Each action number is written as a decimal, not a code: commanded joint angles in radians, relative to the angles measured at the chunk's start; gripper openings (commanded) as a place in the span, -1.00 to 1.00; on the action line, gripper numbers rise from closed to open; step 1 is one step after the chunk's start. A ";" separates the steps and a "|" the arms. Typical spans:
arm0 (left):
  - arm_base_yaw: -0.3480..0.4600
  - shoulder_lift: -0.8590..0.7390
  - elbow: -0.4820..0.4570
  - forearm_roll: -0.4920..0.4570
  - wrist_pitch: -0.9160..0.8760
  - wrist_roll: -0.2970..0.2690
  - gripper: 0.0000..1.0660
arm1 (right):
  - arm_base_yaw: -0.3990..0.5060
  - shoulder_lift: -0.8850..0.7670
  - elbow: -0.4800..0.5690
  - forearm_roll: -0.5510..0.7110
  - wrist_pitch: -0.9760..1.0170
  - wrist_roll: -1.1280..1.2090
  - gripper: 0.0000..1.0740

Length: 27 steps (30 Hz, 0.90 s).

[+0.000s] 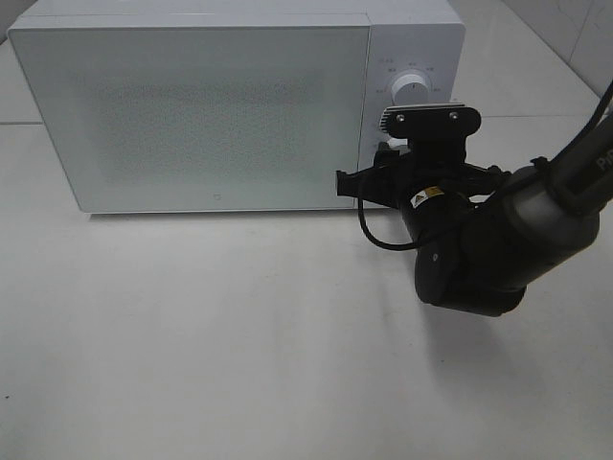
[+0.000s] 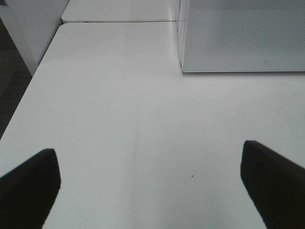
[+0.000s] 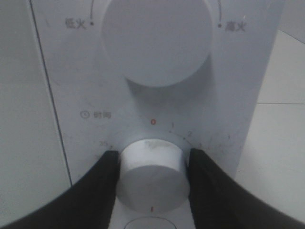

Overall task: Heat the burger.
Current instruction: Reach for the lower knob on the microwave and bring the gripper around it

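Right wrist view, nearest first: the right gripper [image 3: 152,160] stands part-closed on the small white round timer knob [image 3: 151,179] of the control panel. One black finger [image 3: 95,191] presses each side of the knob, so the knob sits clamped between them. The red mark on the knob's face points toward the camera, away from the orange zero on the printed scale. Beyond the timer knob on the same panel is the large white round power knob [image 3: 157,40], untouched.

Left wrist view: the left gripper [image 2: 148,155] is spread fully wide over the plain white tabletop [image 2: 119,95], with nothing between its fingers. It is well apart from the boxy white microwave oven [image 1: 211,105], whose front corner shows farther off.

Exterior high view: the right arm reaches in from the right to the oven's control panel, and its wrist covers the lower part of that panel. The oven's frosted, dot-patterned door [image 1: 192,115] is closed flush.

The burger shows in no view, so its place relative to either gripper cannot be told.
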<state>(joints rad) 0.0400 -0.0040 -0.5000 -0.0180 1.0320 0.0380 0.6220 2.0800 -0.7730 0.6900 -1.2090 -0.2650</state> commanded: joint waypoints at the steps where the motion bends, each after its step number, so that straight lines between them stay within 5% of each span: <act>1: 0.001 -0.025 0.003 0.000 -0.004 -0.001 0.83 | -0.005 -0.006 -0.009 0.002 -0.082 -0.009 -0.73; 17: 0.001 -0.025 0.003 0.000 -0.004 -0.001 0.83 | -0.005 -0.006 -0.009 -0.006 -0.076 0.024 -0.87; 27: 0.001 -0.025 0.003 0.000 -0.004 -0.001 0.83 | -0.005 -0.006 -0.009 -0.067 -0.120 0.273 -0.87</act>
<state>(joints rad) 0.0400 -0.0040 -0.5000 -0.0180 1.0320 0.0380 0.6200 2.0800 -0.7730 0.6780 -1.2090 -0.0940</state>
